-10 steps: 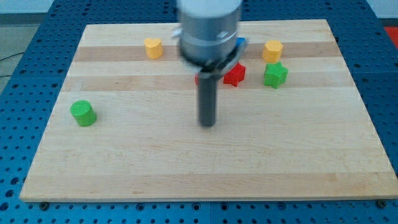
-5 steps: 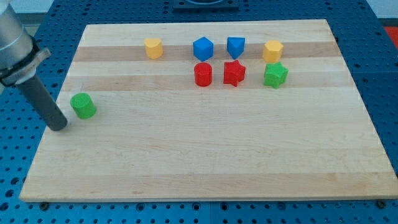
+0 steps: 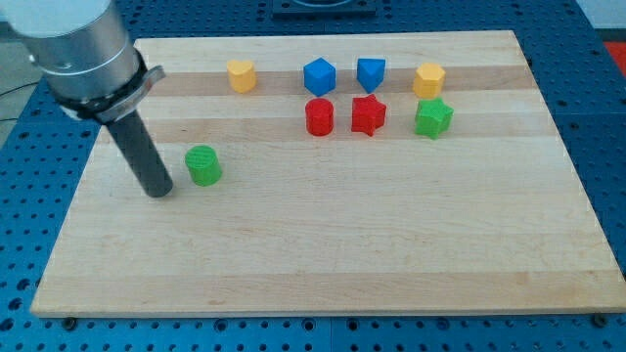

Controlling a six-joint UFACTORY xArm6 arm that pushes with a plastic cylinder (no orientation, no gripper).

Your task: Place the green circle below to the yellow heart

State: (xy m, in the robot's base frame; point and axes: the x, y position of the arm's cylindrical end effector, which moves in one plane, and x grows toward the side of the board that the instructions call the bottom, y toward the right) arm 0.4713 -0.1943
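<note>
My tip [image 3: 159, 192] was at the view's left side of the wooden board [image 3: 323, 264]. It sat just to the left of the green circle [image 3: 203, 165] and a bit lower down. It was not touching the block. The arm had no jaws at all, only a dark rod, so nothing was being held.

The green circle stood alone on the left part of the board. It was well apart from all the other blocks.

Up near the view's top was the yellow heart [image 3: 241, 74]. The green circle was below it and a little to the left, with bare wood between them.

Further right came a blue block [image 3: 319, 76] with a red circle [image 3: 320, 116] just under it. Next was another blue block [image 3: 371, 72] with a red star [image 3: 369, 114] just under it. Last, on the right, was a second yellow block [image 3: 428, 79] with a green star [image 3: 432, 117] just under it.
</note>
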